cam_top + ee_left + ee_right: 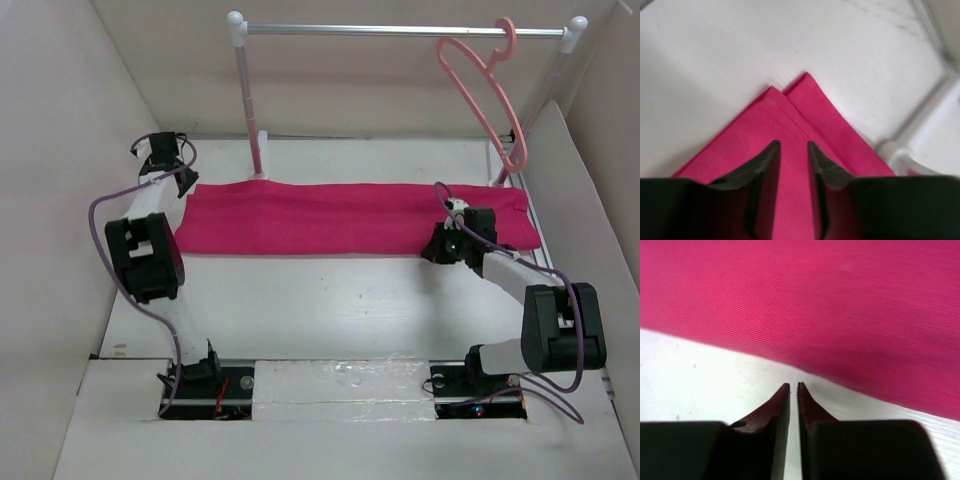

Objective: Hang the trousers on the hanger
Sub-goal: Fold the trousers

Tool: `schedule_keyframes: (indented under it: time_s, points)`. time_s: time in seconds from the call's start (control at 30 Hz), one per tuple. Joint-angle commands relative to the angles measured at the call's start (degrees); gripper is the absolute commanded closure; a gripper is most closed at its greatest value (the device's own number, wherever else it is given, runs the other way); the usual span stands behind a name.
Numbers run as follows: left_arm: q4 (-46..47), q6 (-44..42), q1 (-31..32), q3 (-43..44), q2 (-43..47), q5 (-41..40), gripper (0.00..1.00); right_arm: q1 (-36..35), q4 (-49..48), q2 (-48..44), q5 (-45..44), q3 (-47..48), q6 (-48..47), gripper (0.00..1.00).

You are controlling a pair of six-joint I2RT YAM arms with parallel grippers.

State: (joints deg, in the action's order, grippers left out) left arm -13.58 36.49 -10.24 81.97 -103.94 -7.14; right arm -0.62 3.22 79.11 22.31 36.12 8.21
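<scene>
Right tool [793,386] sits closest: its fingers are all but together, gripping nothing, above bare worktop [700,380] just short of the near edge of the trousers [340,218], which lie straight ahead of it. My left tool [793,145] hovers with fingers slightly apart over the cloth's far-left corner. Flat on the worktop, the trousers run left to right; which end is the waist I cannot tell. The hanger [488,90] hangs from the rail [400,30] at far right, nearer my right arm.

left end effector [792,145] stands parted by a gap, right end effector [793,386] pinched to a slit.
</scene>
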Motion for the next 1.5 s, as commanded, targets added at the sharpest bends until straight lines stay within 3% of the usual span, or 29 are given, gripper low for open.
schedule_keyframes:
  time_s: [0.0,0.03,0.07,0.1,0.23,0.33,0.47,0.5,0.57,0.6,0.7,0.8,1.07,1.17,1.2,1.23,1.27,1.3,1.4,1.47]
  points:
    - [-8.47,-2.82,0.75,6.70,-8.28,-2.89,0.73,-4.02,2.75,-1.77,0.29,3.86,-5.12,0.81]
    - [-8.74,-3.18,0.75,7.58,-10.91,-2.27,0.63,-5.25,4.84,-1.42,-0.33,5.00,-6.00,0.63]
    - [-9.44,-3.18,0.75,9.33,-11.98,-2.36,0.58,-7.35,6.78,-0.63,-2.51,5.97,-6.79,0.53]
    - [-9.79,-3.18,0.75,9.52,-12.68,-1.92,0.58,-7.98,7.93,0.77,-3.23,7.37,-6.63,0.32]
    - [-5.15,-2.65,1.27,3.65,-9.46,2.73,0.58,-6.41,-2.65,3.67,-0.96,2.65,-1.19,0.12]
    - [-0.49,-2.74,1.28,-4.96,-4.02,3.00,0.57,-6.41,-9.18,8.40,-0.16,4.03,1.90,0.06]
    - [0.59,-4.50,1.80,-11.22,-4.86,0.20,0.57,-6.41,-13.06,14.31,-2.79,6.42,5.50,0.14]
    - [-2.30,-4.67,1.28,-10.87,-6.17,-0.24,0.57,-6.41,-13.50,15.10,-3.58,6.51,6.20,0.31]
    - [-4.25,-5.20,1.28,-10.78,-8.21,-3.31,0.57,-7.02,-14.91,14.94,-5.86,4.67,8.92,0.57]
    - [-4.00,-5.64,1.28,-11.48,-7.77,-3.84,0.57,-7.55,-15.44,14.41,-6.13,3.79,9.63,0.77]
    - [-4.52,-6.43,-0.56,-13.94,-6.19,-2.80,0.57,-7.55,-13.25,11.69,-7.27,1.15,9.81,0.95]
    - [-6.35,-7.57,-1.89,-15.79,-4.78,-3.84,0.57,-7.55,-10.17,6.96,-6.58,-3.75,8.06,1.00]
    - [-9.62,-6.44,-1.89,-25.71,1.72,-16.14,0.57,-6.41,3.18,-7.90,-1.74,-14.14,2.69,1.00]
    - [-12.16,-2.83,-3.11,-28.53,4.26,-17.92,0.58,-7.55,8.36,-13.53,-1.21,-16.43,1.64,0.91]
    - [-13.39,-1.35,-3.64,-29.41,7.84,-18.78,0.58,-7.55,12.12,-16.50,-0.78,-16.69,0.94,0.75]
    - [-13.40,-0.81,-3.65,-29.42,7.88,-19.31,0.58,-7.55,12.16,-16.53,-0.77,-16.69,0.59,0.75]
    - [-13.75,-0.72,-3.65,-29.24,9.44,-20.10,0.58,-7.55,13.46,-18.88,-0.08,-15.91,-0.03,0.67]
    - [-14.45,-0.72,-3.65,-28.89,13.03,-20.81,0.58,-7.55,14.78,-19.95,-0.16,-15.03,-0.64,0.47]
    - [-14.98,-1.50,-3.65,-25.21,20.23,-19.68,0.57,-8.08,19.43,-21.72,0.02,-10.12,-3.54,0.28]
    - [-14.28,-3.34,-3.65,-23.09,23.24,-16.52,0.57,-8.69,20.94,-20.50,0.02,-3.91,-7.05,0.26]
